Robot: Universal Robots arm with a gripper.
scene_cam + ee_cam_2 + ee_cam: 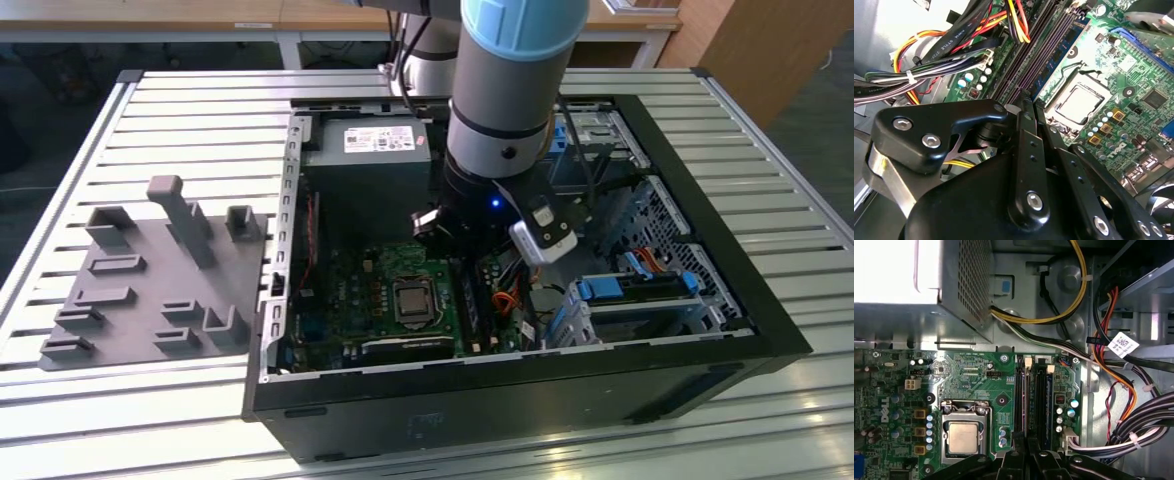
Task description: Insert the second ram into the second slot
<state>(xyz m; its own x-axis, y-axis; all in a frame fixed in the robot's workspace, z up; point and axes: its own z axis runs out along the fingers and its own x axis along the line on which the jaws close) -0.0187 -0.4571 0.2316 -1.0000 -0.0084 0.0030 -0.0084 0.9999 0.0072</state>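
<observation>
My gripper (pixel 470 250) reaches down into the open computer case (pixel 747 300), over the memory slots (pixel 1041 400) beside the processor socket (pixel 963 437). In both wrist views its black fingers press together. Their tips (pixel 1027 447) pinch the edge of the second ram (pixel 1027 400), a thin blue-green board. It stands edge-up along the second slot (pixel 1027 371), counting from the socket. In the second wrist view the ram (pixel 1056 62) runs away from the gripper (pixel 1026 100) in line with the slots. How deep it sits in the slot is hidden.
Bundles of black, yellow and red cables (pixel 1114 390) lie close beside the slots. The grey power supply (pixel 367 150) stands at the back of the case and blue drive brackets (pixel 627 288) at the exterior view's right. A grey fixture tray (pixel 147 280) lies on the slatted table.
</observation>
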